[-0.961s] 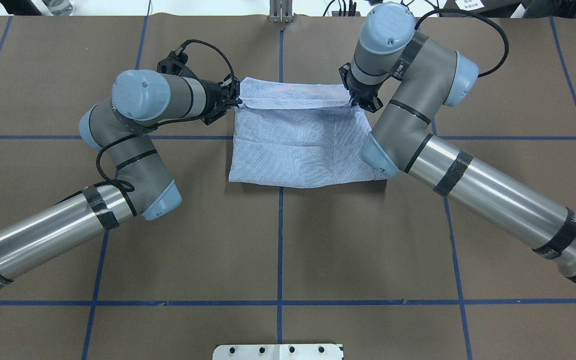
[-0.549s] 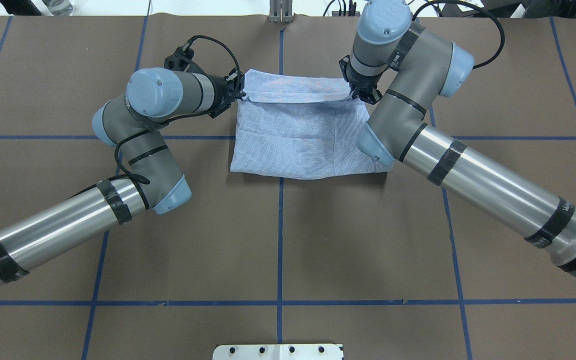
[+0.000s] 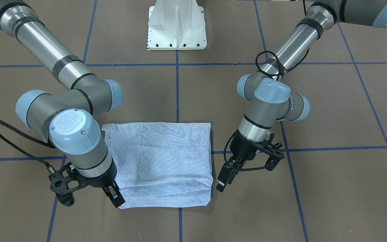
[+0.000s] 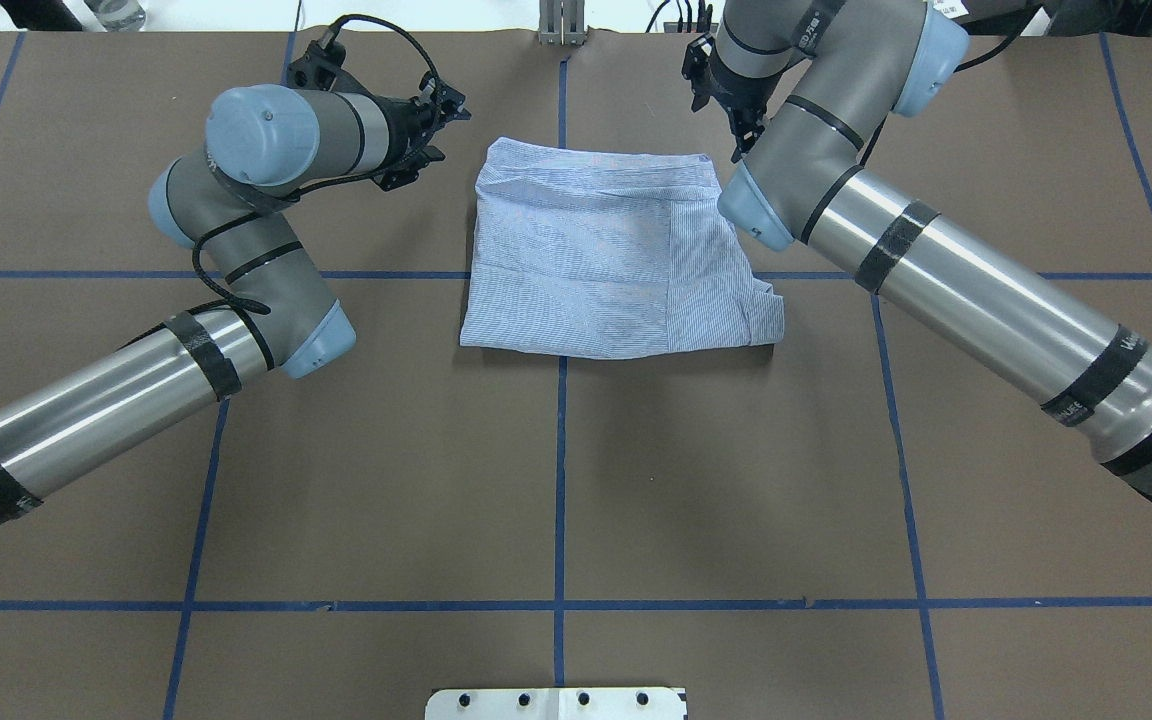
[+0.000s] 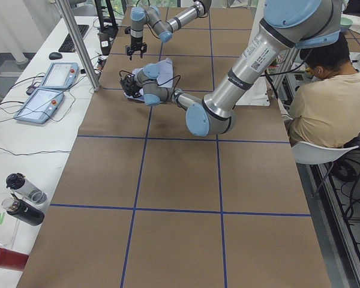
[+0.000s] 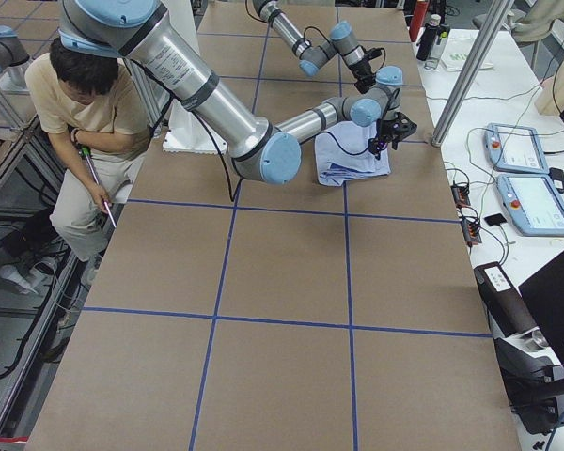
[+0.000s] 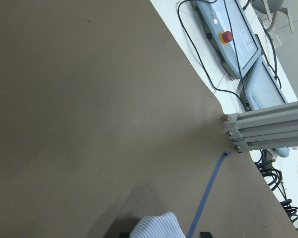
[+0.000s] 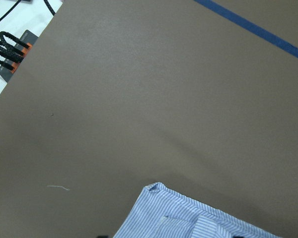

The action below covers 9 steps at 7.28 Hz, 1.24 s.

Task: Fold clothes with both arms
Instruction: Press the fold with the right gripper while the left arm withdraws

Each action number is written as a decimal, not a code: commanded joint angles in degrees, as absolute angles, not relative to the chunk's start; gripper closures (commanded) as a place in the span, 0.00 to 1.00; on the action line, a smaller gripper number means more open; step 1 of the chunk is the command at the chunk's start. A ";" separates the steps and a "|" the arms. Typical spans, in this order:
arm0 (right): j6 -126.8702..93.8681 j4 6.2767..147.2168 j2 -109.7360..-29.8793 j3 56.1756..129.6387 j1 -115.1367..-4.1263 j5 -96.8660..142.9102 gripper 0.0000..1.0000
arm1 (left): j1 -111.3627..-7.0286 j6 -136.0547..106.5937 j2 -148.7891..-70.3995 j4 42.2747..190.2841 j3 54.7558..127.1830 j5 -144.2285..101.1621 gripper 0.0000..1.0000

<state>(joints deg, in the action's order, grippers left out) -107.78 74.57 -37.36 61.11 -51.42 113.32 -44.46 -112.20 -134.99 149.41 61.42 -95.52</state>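
Toward 12 o'clock of the table (image 4: 386,480), as seen from overhead, one light-blue striped shirt (image 4: 596,250) is laid flat as a folded rectangle. Earlier its far edge was pinched at both corners. Now it has been let go, and both grippers are drawn clear of the cloth. The left gripper (image 4: 433,135) is held at about 10 o'clock of the shirt, fingers parted with nothing between them. The right gripper (image 4: 736,140) is held at about 1 o'clock, its fingers likewise parted and empty. This fold is judged to be set down, and a fresh grasp would be needed for any further fold. Counted are one shirt, one left arm (image 4: 86,440), one right arm (image 4: 986,300) and two grippers.
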 commanded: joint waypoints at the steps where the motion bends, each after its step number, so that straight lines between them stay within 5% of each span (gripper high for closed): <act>1: -107.84 74.53 -37.70 62.83 -50.98 113.91 0.00 | -45.26 -111.97 -134.39 149.94 63.27 -97.03 0.35; 5: -108.54 74.44 -48.39 80.46 -44.67 113.73 0.00 | -50.09 -104.59 -124.22 149.15 74.60 -110.89 0.37; 9: -107.59 74.79 -55.25 88.30 -40.78 110.91 0.00 | -55.81 -90.14 -114.64 149.33 80.22 -119.44 0.36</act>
<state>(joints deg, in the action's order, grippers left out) -108.19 74.71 -51.89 85.11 -41.16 111.03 -54.70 -96.02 -118.07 149.29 78.13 -118.02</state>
